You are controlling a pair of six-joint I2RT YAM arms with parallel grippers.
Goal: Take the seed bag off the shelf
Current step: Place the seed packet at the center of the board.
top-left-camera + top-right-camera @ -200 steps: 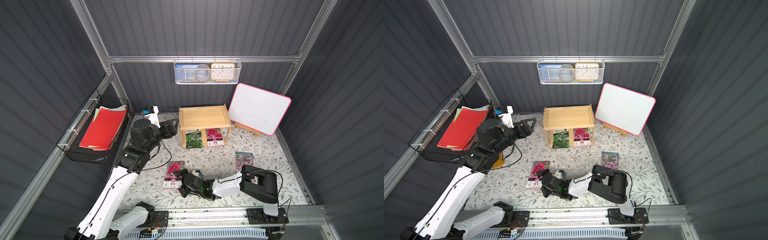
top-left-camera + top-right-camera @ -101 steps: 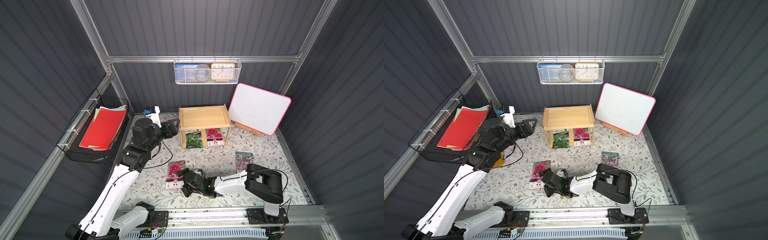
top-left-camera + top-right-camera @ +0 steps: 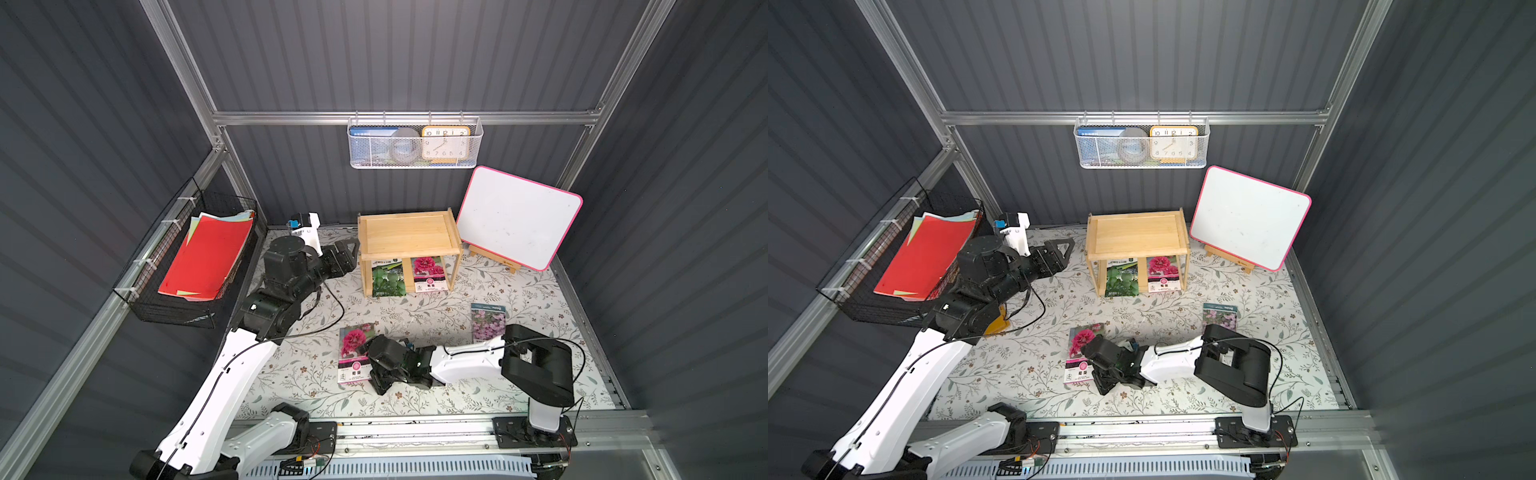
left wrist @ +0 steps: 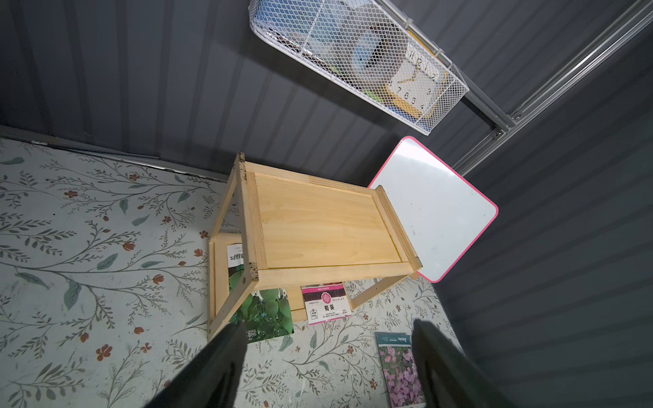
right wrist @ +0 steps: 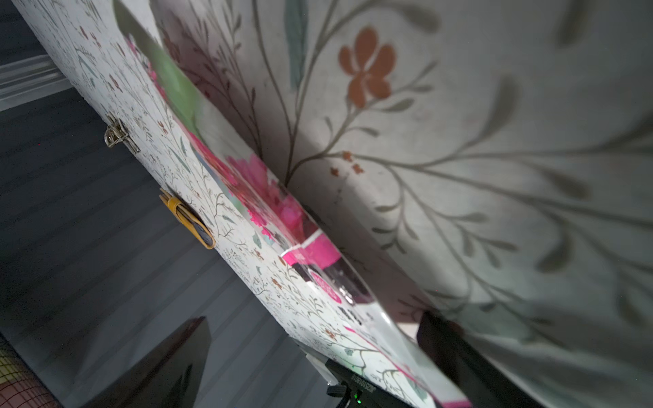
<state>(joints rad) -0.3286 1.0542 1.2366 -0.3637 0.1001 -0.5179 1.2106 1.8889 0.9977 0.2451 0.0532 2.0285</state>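
Seed bags not off yet: green seed bag and pink seed bag both stand on the lower tier of the shelf, green toward its left end, pink toward its right. In both top views the top board hides their upper edges. In the left wrist view a post cuts across the green one, and only the bottom strip of the pink one shows under the board.

Left gripper: jaws spread, nothing between them, near the shelf's left end and clear of it. Only the finger ends are in frame.

Right gripper: jaws spread wide, low over the mat, well in front of the shelf. Pink packet is tilted there, one side raised off the mat. The wrist body overlaps its edge in both top views, so can't tell if a finger touches it. Right wrist view is grazing and blurred, packet print unreadable.

Purple packet lies front-right of the shelf, cut off by the frame edge in the left wrist view. Whiteboard leans just beside the shelf's right end. White mesh basket hangs on the wall above the shelf: clock readable, the rest behind the mesh hard to make out.
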